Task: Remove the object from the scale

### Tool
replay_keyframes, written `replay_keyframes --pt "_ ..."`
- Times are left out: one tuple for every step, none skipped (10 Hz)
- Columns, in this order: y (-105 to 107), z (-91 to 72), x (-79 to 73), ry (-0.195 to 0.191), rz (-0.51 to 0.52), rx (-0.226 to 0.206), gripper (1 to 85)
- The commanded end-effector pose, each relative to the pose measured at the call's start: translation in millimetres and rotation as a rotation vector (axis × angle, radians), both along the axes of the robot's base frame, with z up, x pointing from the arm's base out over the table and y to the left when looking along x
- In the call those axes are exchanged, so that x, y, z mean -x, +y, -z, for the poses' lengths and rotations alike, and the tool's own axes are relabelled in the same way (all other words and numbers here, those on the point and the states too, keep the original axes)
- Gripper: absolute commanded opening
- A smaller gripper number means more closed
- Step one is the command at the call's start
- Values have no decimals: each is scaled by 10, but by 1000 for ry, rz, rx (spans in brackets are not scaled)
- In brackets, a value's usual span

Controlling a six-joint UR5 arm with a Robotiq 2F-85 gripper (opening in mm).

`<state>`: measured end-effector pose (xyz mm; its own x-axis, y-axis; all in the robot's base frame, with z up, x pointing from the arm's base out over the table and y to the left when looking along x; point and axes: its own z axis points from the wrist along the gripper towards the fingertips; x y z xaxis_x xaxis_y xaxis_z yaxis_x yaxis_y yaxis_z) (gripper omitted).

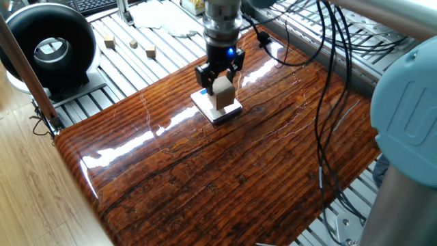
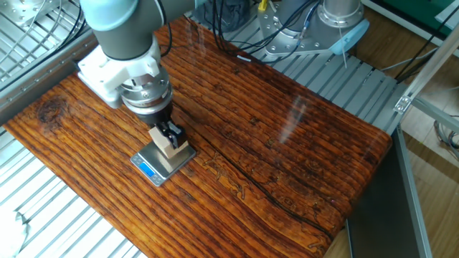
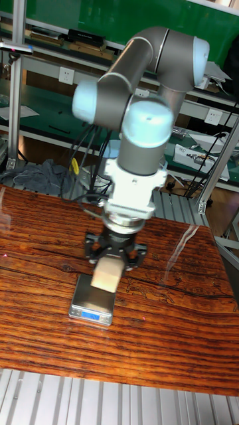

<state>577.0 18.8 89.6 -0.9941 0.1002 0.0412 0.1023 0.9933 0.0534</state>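
The object is a light tan wooden cube (image 1: 223,95) (image 2: 168,146) (image 3: 107,275), and my gripper (image 1: 220,80) (image 2: 171,137) (image 3: 110,260) is shut on its upper part. It hangs tilted, just above the scale (image 1: 216,109) (image 2: 162,161) (image 3: 92,299). The scale is a flat silver square plate on the glossy wooden tabletop (image 1: 225,164). Its blue display strip (image 2: 149,170) (image 3: 91,316) faces the table's edge. Whether the cube's lowest corner still touches the plate, I cannot tell.
Three small wooden blocks (image 1: 132,45) lie on the slatted bench behind the tabletop. A black round device (image 1: 50,46) stands at the far left. Cables (image 1: 329,75) hang over the right side. The arm's grey and light blue base (image 2: 336,29) sits beside the tabletop.
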Motion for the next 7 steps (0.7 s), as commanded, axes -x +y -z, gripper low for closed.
replay_keyframes --pt "502 -257 -120 -9 51 -45 10" --pt "667 -240 -189 -35 59 -42 10" --pt "814 -186 -240 -63 61 -35 10" --pt "930 -106 -261 -80 61 -19 10" --pt "985 -30 -301 -103 48 -12 10" --pt "976 55 -345 -117 36 2 10" --pt "955 130 -380 -128 36 17 10"
